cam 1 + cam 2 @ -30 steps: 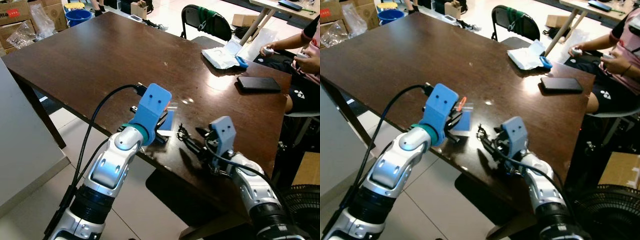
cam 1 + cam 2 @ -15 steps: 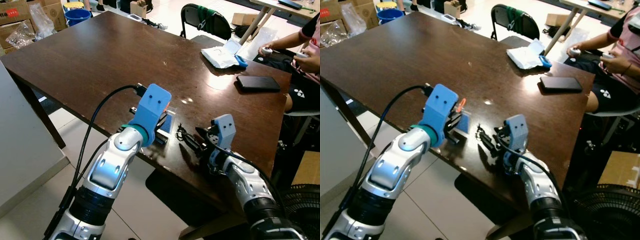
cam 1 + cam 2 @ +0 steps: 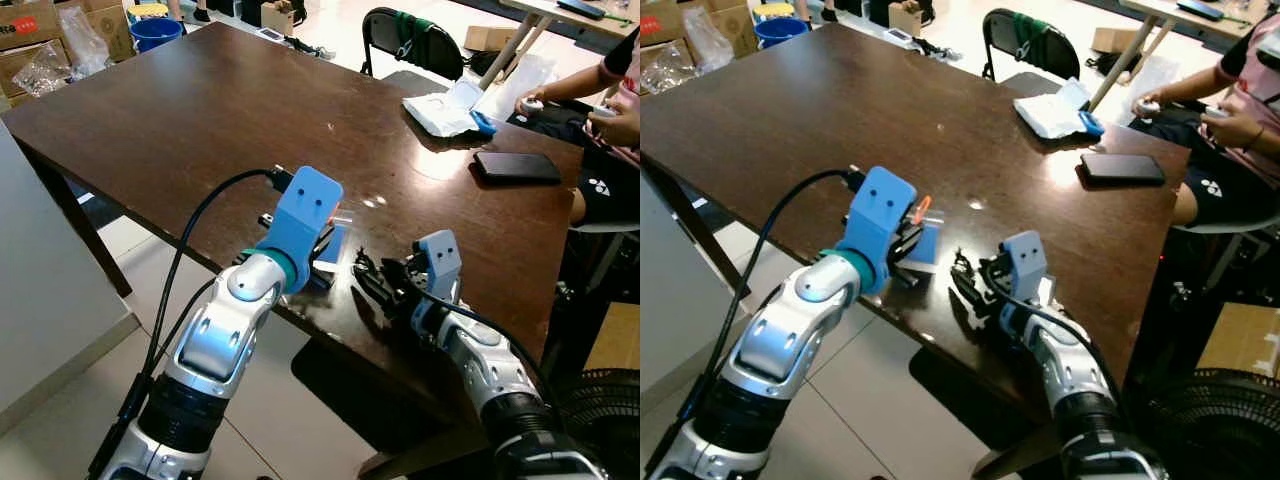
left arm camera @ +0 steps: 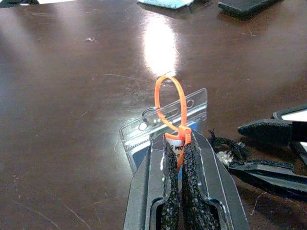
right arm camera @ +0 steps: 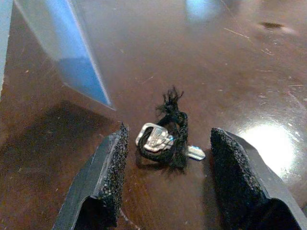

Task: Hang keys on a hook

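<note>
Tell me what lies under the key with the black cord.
The key lies flat on the bare brown table, between the open right end effector's fingers. Whatever is beneath its cord is covered.

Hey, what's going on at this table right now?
A humanoid robot is working at the dark wooden table. Its left pincer is shut on an orange loop tied to a clear badge holder. Its right pincer is open, straddling a key on a black cord lying on the table. A seated person is at the far corner.
</note>
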Tool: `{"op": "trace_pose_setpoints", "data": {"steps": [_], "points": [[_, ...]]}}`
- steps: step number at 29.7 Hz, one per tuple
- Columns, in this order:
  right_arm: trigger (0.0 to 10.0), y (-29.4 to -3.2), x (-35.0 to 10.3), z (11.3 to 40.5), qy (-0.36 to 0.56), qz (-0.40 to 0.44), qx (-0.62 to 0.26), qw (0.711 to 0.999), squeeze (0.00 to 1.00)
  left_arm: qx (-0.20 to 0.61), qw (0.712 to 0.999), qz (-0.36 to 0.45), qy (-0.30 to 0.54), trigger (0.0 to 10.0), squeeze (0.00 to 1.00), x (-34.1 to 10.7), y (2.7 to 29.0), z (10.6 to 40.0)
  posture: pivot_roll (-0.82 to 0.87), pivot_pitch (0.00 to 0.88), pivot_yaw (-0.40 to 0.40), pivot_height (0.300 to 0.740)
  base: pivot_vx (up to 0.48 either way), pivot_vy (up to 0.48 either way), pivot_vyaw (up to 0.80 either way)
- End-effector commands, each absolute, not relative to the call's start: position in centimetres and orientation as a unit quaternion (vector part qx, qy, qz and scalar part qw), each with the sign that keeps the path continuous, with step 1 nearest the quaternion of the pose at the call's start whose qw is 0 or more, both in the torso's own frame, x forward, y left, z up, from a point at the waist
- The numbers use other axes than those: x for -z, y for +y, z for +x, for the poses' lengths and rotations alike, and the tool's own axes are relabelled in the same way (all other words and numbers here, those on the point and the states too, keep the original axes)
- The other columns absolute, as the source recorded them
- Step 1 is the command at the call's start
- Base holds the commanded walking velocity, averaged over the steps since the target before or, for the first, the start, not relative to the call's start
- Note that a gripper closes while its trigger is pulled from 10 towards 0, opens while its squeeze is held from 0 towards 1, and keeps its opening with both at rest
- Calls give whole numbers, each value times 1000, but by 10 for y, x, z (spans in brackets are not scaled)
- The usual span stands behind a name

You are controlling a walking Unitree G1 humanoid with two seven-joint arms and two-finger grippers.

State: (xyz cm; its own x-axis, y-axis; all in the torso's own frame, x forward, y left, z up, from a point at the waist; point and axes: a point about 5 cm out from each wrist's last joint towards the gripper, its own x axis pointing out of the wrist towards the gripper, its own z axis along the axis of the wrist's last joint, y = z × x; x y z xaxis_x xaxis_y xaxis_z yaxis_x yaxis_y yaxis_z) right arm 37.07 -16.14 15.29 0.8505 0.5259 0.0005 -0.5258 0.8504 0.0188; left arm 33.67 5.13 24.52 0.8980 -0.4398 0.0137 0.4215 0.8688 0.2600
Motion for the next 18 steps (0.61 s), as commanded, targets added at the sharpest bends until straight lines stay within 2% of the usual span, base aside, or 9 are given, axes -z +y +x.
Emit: {"op": "trace_pose_setpoints", "data": {"steps": [1, 5, 6, 7, 8, 15, 16, 17, 18], "points": [[10000, -163, -140, 369, 33, 16, -265, 964, 0, 227, 966, 122, -25, 10000, 0, -240, 51, 335, 90, 193, 71, 740, 0, 0, 0], [9765, -160, -140, 371, 40, 18, -269, 962, 0, 226, 966, 120, -23, 10000, 0, -240, 51, 334, 92, 194, 71, 740, 0, 0, 0], [7137, -159, -139, 371, 44, 19, -269, 962, 0, 225, 967, 120, -23, 10000, 0, -240, 51, 334, 94, 195, 70, 740, 0, 0, 0], [7137, -159, -139, 371, 47, 19, -269, 962, 0, 225, 967, 120, -23, 10000, 0, -240, 51, 334, 94, 195, 70, 740, 0, 0, 0], [5098, -158, -139, 372, 51, 19, -270, 961, 0, 225, 967, 119, -22, 10000, 0, -240, 51, 334, 93, 195, 70, 740, 0, 0, 0], [3686, -158, -136, 372, 69, 9, -275, 959, 0, 224, 967, 118, -20, 10000, 0, -240, 52, 334, 92, 197, 69, 740, 0, 0, 0], [980, -159, -135, 371, 73, 3, -277, 958, 0, 225, 967, 118, -20, 10000, 0, -240, 52, 334, 90, 197, 69, 740, 0, 0, 0], [0, -160, -134, 370, 75, -1, -278, 958, 0, 225, 967, 117, -20, 10000, 0, -239, 52, 334, 90, 197, 69, 740, 0, 0, 0], [0, -161, -133, 370, 76, -3, -279, 957, 0, 225, 967, 117, -19, 10000, 0, -239, 52, 334, 88, 198, 71, 740, 0, 0, 0]]}}
